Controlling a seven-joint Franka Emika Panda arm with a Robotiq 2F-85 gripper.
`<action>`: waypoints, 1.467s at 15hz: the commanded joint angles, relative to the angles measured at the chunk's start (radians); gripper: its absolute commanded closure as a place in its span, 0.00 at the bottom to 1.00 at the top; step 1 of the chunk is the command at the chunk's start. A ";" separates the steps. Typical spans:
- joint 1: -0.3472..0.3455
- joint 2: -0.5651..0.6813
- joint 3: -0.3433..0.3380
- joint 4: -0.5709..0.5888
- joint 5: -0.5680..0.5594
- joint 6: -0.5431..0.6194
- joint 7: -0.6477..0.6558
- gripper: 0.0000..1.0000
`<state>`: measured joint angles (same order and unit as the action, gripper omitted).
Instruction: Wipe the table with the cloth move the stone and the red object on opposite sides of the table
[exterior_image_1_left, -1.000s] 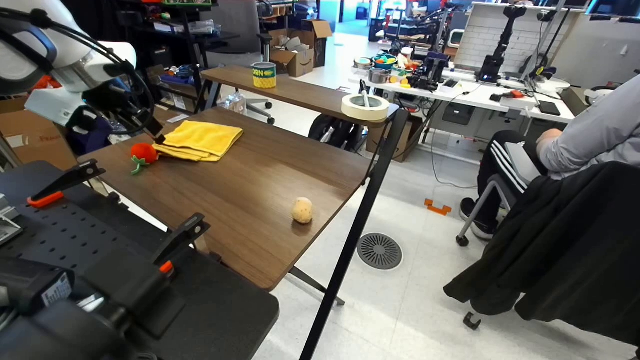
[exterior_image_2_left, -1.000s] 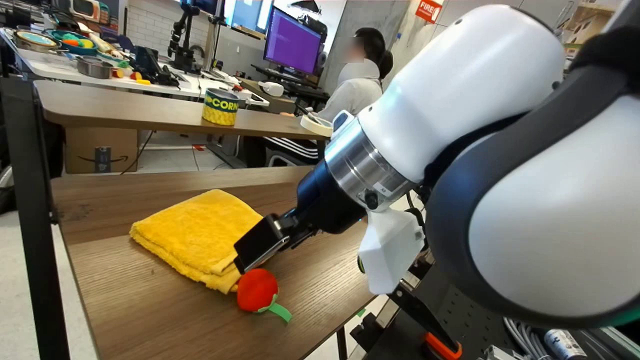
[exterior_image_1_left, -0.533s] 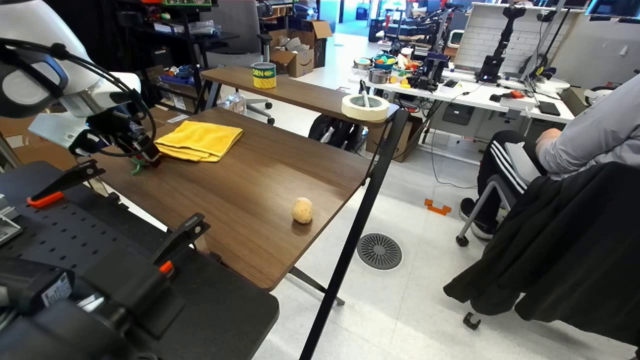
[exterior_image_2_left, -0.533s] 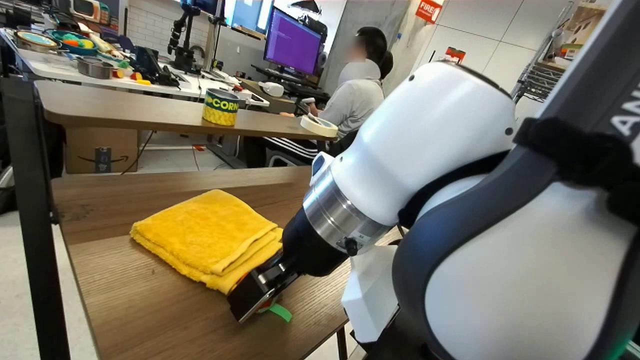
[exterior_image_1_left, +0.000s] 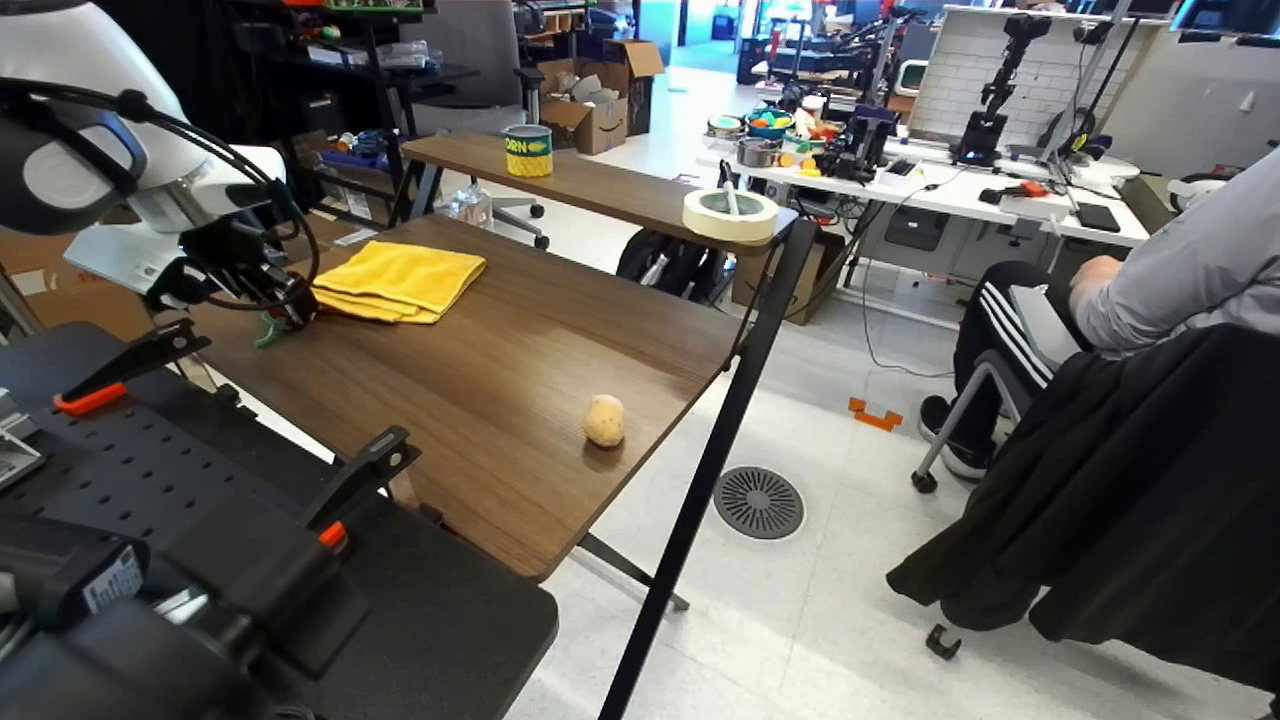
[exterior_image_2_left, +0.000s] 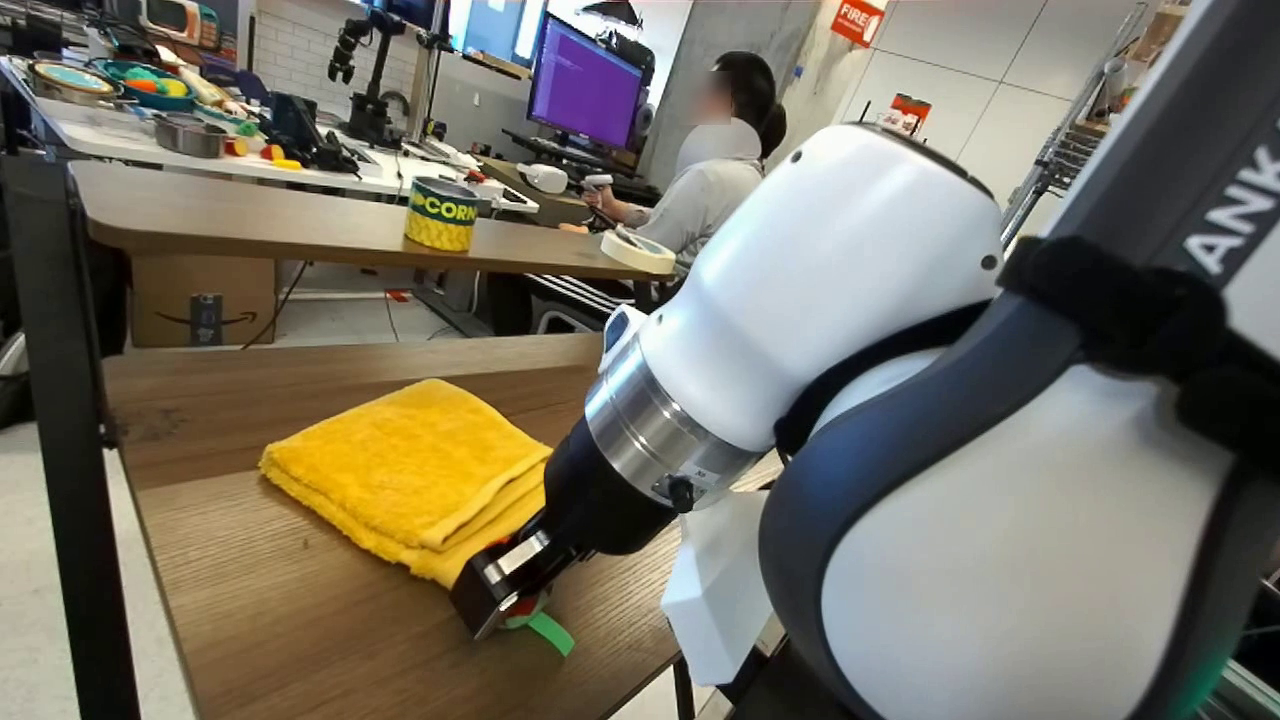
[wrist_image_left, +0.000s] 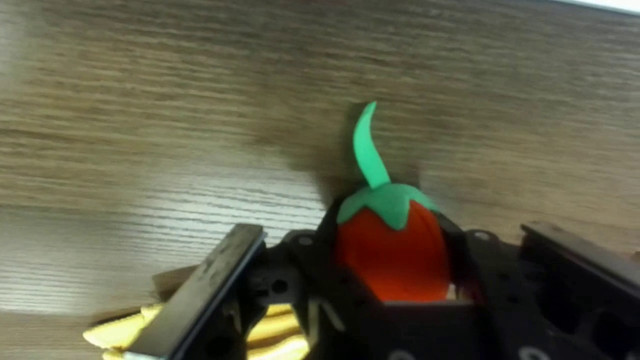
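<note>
My gripper (wrist_image_left: 391, 222) has its fingers pressed against both sides of the red object (wrist_image_left: 395, 260), a soft red ball with a green leafy cap and curled stem. It sits low at the table (exterior_image_1_left: 450, 385), and in an exterior view mainly the green stem (exterior_image_2_left: 550, 632) shows past the gripper. Right beside them lies the folded yellow cloth (exterior_image_2_left: 400, 480), a corner of which also appears in the wrist view. The stone (exterior_image_1_left: 604, 421), a tan potato-like lump, rests near the opposite end of the table in an exterior view.
A raised shelf (exterior_image_1_left: 620, 190) runs along one side of the table, carrying a yellow corn-print roll (exterior_image_1_left: 528, 152) and a cream tape roll (exterior_image_1_left: 730, 215). Black clamps (exterior_image_1_left: 365, 475) stand at the table's edge by the black cart. A dark metal post (exterior_image_1_left: 715, 430) rises beside the table.
The gripper has come down from above the red object and closed around it. Over the last half second the green stem has shifted slightly. Cloth and stone have stayed put.
</note>
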<state>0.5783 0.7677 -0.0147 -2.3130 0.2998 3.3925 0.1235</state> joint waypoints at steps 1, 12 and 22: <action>-0.014 -0.040 -0.015 -0.012 -0.013 -0.017 0.011 0.90; -0.314 0.022 -0.144 0.293 0.064 -0.059 0.149 0.93; -0.181 0.391 -0.499 0.676 0.204 -0.338 0.586 0.93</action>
<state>0.3273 1.0474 -0.4118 -1.7406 0.4890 3.1367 0.5616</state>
